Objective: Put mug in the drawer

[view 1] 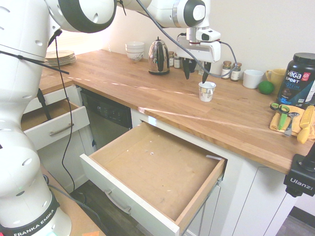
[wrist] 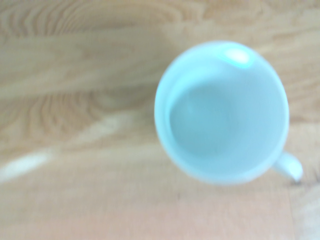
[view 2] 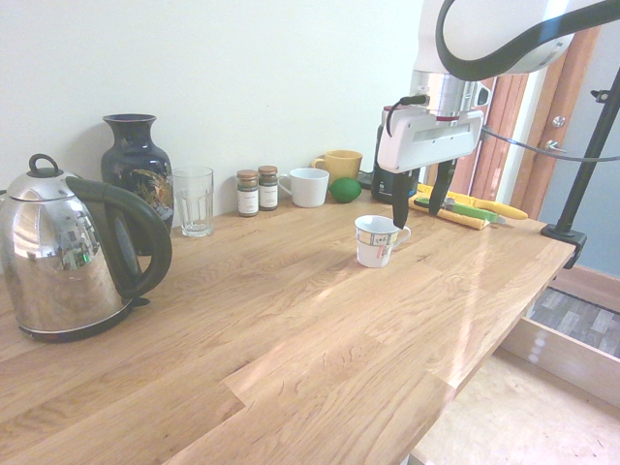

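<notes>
Hovering above the mug (view 1: 206, 91), the gripper (view 1: 195, 75) is spread wide and grasps nothing. Nothing is done yet: the mug stands on the countertop (view 1: 147, 93), at 1 o'clock from the open, bare drawer (view 1: 147, 164).

I read "Vega Sport Protein" on the black tub (view 1: 297, 78) at the counter's far end. "Ulanzi" is printed on the black camera mount (view 1: 300, 178) at the frame edge. "Franka Emika" runs round my arm's base (view 1: 30, 227). Spice jar labels too small to read.

sunlit wooden countertop (view 1: 231, 118), white cabinets (view 1: 246, 196), pale wall (view 2: 242, 77).
</notes>
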### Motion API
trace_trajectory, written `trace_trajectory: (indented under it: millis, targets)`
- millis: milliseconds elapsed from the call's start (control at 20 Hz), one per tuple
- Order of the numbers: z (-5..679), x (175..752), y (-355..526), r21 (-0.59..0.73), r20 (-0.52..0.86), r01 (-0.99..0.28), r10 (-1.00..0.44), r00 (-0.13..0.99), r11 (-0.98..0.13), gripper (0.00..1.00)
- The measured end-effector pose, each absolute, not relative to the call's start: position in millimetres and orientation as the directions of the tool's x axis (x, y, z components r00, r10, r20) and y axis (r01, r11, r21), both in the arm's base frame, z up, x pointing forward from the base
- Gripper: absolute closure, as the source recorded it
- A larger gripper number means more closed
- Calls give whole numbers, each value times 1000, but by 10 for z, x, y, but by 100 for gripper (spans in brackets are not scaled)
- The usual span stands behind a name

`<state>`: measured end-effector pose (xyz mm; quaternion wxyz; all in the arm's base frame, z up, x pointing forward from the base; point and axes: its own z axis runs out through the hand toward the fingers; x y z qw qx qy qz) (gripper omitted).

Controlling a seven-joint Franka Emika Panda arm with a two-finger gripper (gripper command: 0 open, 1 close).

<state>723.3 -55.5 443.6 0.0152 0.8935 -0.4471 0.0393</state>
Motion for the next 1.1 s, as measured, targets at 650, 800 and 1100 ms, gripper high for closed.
trace_trajectory:
  millis: [650,800,1100]
  targets:
    - [4157,7755,-577,11,65,-800,-798,599,-600,0]
    - [4063,7808,-513,14,61,-795,-793,607,-607,0]
    - [3929,7862,-442,23,55,-789,-787,615,-614,0]
